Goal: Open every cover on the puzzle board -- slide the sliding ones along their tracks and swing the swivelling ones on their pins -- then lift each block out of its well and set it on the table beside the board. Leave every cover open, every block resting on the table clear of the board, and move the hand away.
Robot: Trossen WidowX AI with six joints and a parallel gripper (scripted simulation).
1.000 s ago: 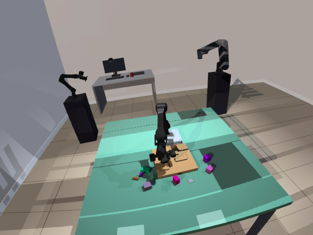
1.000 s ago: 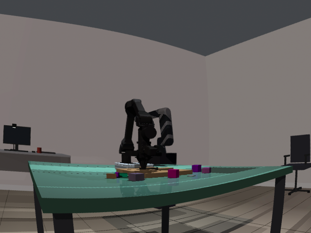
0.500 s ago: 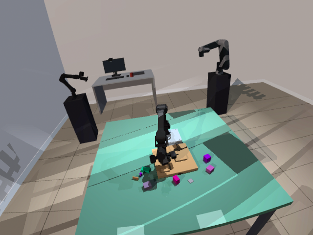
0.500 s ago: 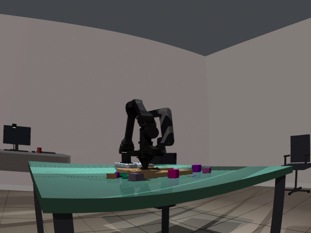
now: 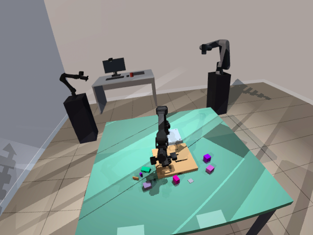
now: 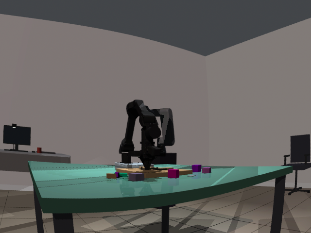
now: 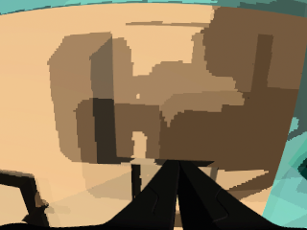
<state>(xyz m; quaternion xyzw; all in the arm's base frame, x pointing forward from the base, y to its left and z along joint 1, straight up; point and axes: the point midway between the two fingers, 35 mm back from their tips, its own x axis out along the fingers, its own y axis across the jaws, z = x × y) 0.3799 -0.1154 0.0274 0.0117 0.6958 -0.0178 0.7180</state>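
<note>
The wooden puzzle board (image 5: 190, 165) (image 6: 160, 174) (image 7: 29, 96) lies flat on the table. My gripper (image 6: 147, 169) (image 7: 177, 163) is shut and empty, its tips pointing down low over the board, beside a dark edge in the wrist view. A flat raised cover shows right of the hand in the top view, but the arm and shadows hide much of the board, so I cannot tell how every cover stands. A purple block (image 5: 207, 157) (image 6: 196, 168), a pink block (image 5: 210, 169) (image 6: 206, 170), a magenta block (image 5: 176, 179) (image 6: 173, 173) and a lavender block (image 5: 146, 185) (image 6: 136, 176) rest on the table clear of the board.
Left of the board lie a green piece (image 5: 145, 169) (image 6: 123, 174), a small purple piece (image 5: 141, 174) and an orange piece (image 5: 135, 178) (image 6: 111, 175). A thin grey tile (image 5: 190, 180) (image 6: 191, 175) lies near the magenta block. A white plate (image 5: 174, 136) lies behind the board.
</note>
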